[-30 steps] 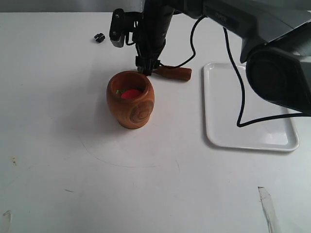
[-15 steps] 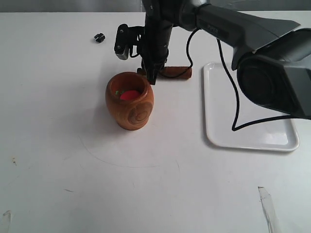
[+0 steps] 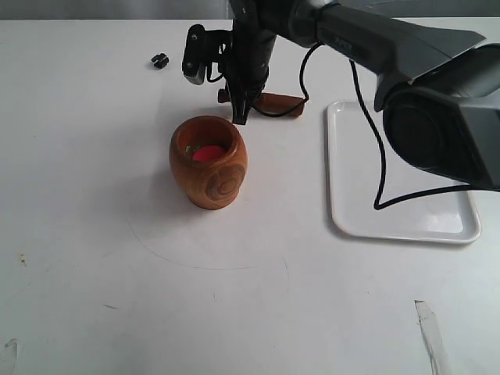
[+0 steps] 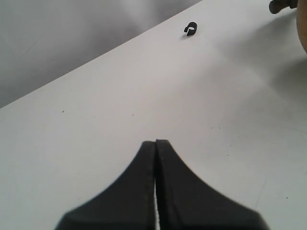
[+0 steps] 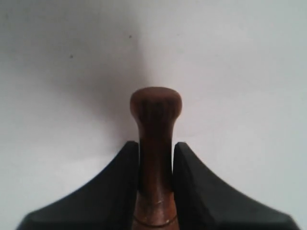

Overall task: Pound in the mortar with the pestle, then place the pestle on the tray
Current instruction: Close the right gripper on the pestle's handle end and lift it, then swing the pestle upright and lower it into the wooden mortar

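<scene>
Nearest edge: white table [image 3: 94, 258], a clear tape scrap [image 3: 431, 332] stuck at the near right, and a faint pencil-like arc in front of the mortar.

Mortar [image 3: 208, 162] stands upright mid-table, left of centre. Something red [image 3: 209, 151] sits inside it, with a bit of green at the inner wall.

Tray [image 3: 351, 180] lies flat to the right of the mortar, well apart from it. A black cable [image 3: 383, 156] hangs across it.

Just behind the mortar, the right gripper [image 3: 239, 116] points down with both fingers clamped on the pestle's thin handle. The right wrist view shows it clearly: fingers pressed against the neck on either side, the knob sticking out past the tips.

Pestle [image 3: 277, 104] lies roughly level, tilted slightly, thick end toward the tray. It is outside the mortar and between mortar and tray on the far side. Can't tell if the thick end touches the table.

Left gripper [image 4: 156, 143]: fingers pressed together with nothing between them, over bare table. It doesn't show in the exterior view.

Far left: small black knob [image 3: 159, 60] alone on the table.
</scene>
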`<action>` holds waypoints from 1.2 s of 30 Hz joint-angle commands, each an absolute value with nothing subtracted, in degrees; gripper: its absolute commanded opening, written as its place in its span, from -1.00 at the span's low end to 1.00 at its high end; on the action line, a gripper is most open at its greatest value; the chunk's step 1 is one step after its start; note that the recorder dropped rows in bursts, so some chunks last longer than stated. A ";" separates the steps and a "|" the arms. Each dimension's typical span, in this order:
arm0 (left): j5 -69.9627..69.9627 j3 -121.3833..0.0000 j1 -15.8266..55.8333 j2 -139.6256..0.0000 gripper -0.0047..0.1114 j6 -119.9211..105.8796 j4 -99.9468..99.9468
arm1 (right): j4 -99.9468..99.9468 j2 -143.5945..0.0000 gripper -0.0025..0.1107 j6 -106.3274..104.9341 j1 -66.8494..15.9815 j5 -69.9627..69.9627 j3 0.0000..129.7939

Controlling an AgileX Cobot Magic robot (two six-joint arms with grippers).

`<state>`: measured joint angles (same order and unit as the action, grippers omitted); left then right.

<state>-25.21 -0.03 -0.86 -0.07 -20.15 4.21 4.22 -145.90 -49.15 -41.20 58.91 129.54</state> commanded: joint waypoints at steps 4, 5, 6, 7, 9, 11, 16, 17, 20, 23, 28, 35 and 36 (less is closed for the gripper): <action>-25.03 0.00 -0.42 0.00 -0.92 -19.68 3.79 | 1.89 -139.70 -0.96 -44.84 -40.63 55.04 129.70; -25.03 0.00 -0.42 0.00 -0.92 -19.68 3.79 | 1.47 -138.93 -0.96 -44.13 -40.37 54.60 129.70; -25.03 0.00 -0.42 0.00 -0.92 -19.68 3.79 | 0.61 -138.06 -0.96 -43.55 -40.05 54.27 129.70; -25.03 0.00 -0.42 0.00 -0.92 -19.68 3.79 | -1.97 -136.67 -0.96 -42.75 -39.49 53.57 129.70; -25.03 0.00 -0.42 0.00 -0.92 -19.68 3.79 | -4.84 -135.14 -0.96 -41.73 -38.90 52.98 129.70; -25.03 0.00 -0.42 0.00 -0.92 -19.68 3.79 | -7.20 -133.96 -0.96 -41.73 -38.59 52.69 129.70; -25.03 0.00 -0.42 0.00 -0.92 -19.68 3.79 | -7.23 -129.93 -0.96 -31.92 -38.17 48.01 129.70; -25.03 0.00 -0.42 0.00 -0.92 -19.68 3.79 | 1.85 -129.12 -0.96 -22.06 -38.49 45.63 129.40; -25.03 0.00 -0.42 0.00 -0.92 -19.68 3.79 | 23.89 -127.81 -0.96 -1.32 -39.40 40.67 126.07; -25.03 0.00 -0.42 0.00 -0.92 -19.68 3.79 | 17.87 -126.01 -0.96 -6.00 -39.40 32.78 119.11; -25.03 0.00 -0.42 0.00 -0.92 -19.68 3.79 | 8.16 -117.54 -0.96 -12.84 -39.40 8.06 101.08; -25.03 0.00 -0.42 0.00 -0.92 -19.68 3.79 | 8.18 -104.00 -0.96 -5.85 -39.20 -18.44 76.45; -25.03 0.00 -0.42 0.00 -0.92 -19.68 3.79 | 8.74 -102.19 -0.96 -3.11 -39.20 -22.91 73.59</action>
<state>-25.21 -0.03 -0.86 -0.07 -20.15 4.21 8.53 -106.70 -7.94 -39.32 -12.02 80.37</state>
